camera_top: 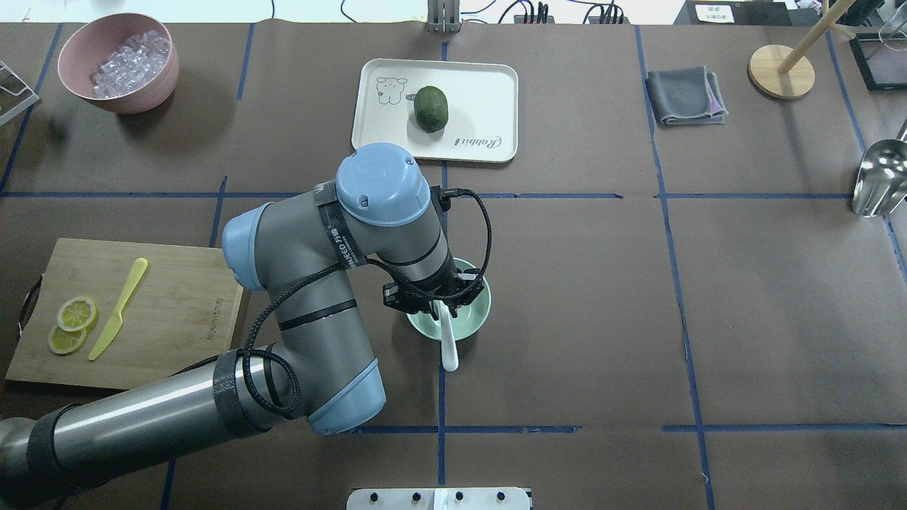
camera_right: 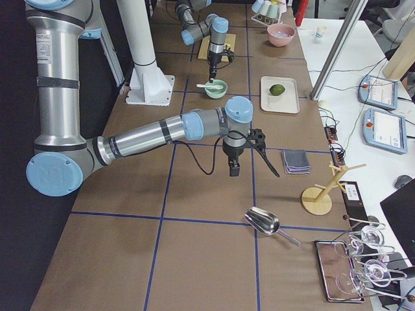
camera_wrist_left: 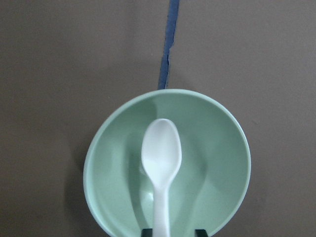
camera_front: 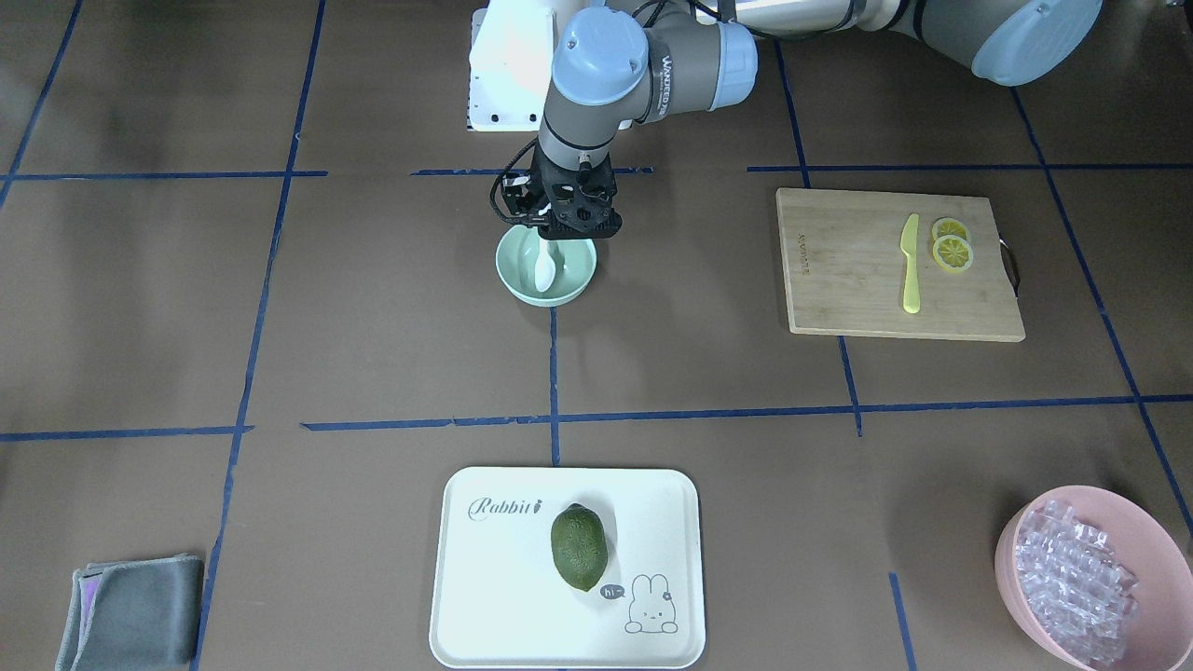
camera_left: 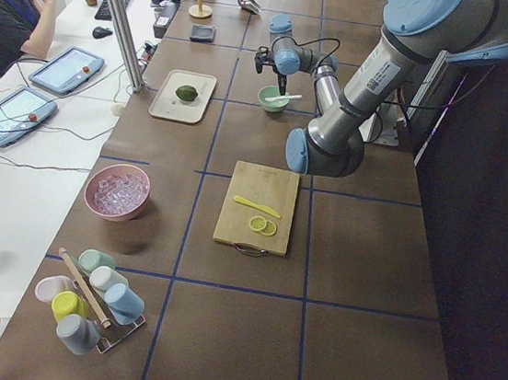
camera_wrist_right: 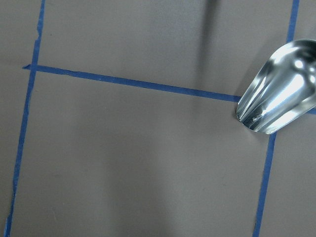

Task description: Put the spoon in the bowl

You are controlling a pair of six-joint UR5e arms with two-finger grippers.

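The left pincer [camera_front: 564,225] hangs directly over the bowl [camera_wrist_left: 222,163], which stands on the table [camera_front: 373,308] across a strip of blue tape. The spoon [camera_wrist_left: 161,153] lies in the bowl beneath the pincer. Its oval scoop sits face up inside, and its slim handle slopes up over the rim on the robot's side and juts out past it. In the left wrist view the handle passes between the two dark fingertips [camera_wrist_left: 200,233] with a clear gap on one side. The pincer is therefore parted and grips nothing, and the spoon rests on the bowl alone.

Beyond the left pincer, away from the robot, a white tray [camera_top: 489,92] carries a dark green fruit [camera_top: 431,108]. Off to this pincer's left, a wooden cutting board [camera_top: 184,304] bears a yellow knife [camera_top: 118,308] and two lemon slices [camera_top: 76,313].

The right pincer [camera_right: 235,166] hovers above the table, well apart from the bowl, and whether it is parted or closed cannot be told. A shiny metal scoop [camera_wrist_right: 279,94] lies on the table below it, off to one side.
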